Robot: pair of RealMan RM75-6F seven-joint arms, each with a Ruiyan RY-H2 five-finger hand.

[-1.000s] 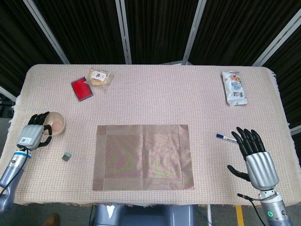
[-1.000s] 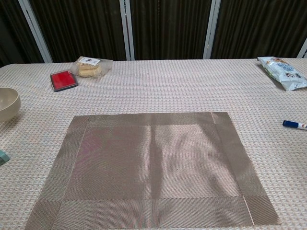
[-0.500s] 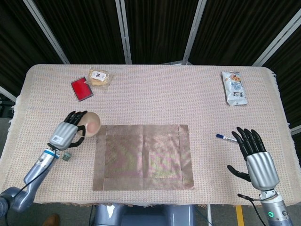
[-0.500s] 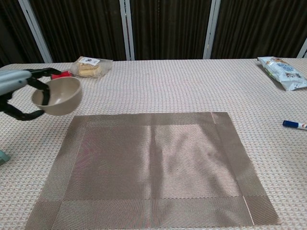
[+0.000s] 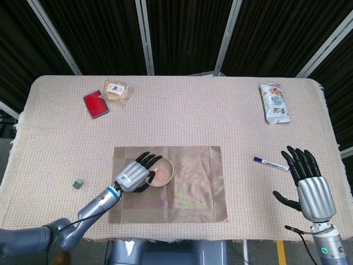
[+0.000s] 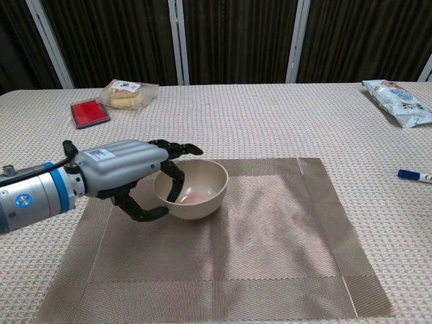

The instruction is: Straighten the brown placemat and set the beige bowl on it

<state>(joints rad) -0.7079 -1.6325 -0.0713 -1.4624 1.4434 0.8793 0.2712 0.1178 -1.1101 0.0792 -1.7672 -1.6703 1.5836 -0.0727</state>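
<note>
The placemat point(image 5: 168, 184) lies flat on the table point(image 5: 193, 116) with its edges square to the table's front edge, so the straightening is judged done and the placing of the bowl is the step in hand. The bowl point(image 6: 191, 188) is held upright by the left hand point(image 6: 125, 172), with fingers point(image 6: 177, 147) hooked over the rim and into its near side and the thumb under its outer wall. In the head view the bowl point(image 5: 161, 171) is seen over the placemat's middle, slightly left of its centre. Whether its base is touching the mat or is just above it cannot be told; in the chest view it appears at or very near the surface.

The right hand point(image 5: 311, 185) is spread wide and holds nothing, well to the right of the placemat, near the table's front edge. A marker point(image 5: 271, 163) lies between that hand and the placemat's right edge.

The next move is judged to call for the bowl to be settled fully on the mat, the fingers to be eased off the rim without tipping it, and the hand to be drawn away leftward without the weave being dragged out of line.
</note>
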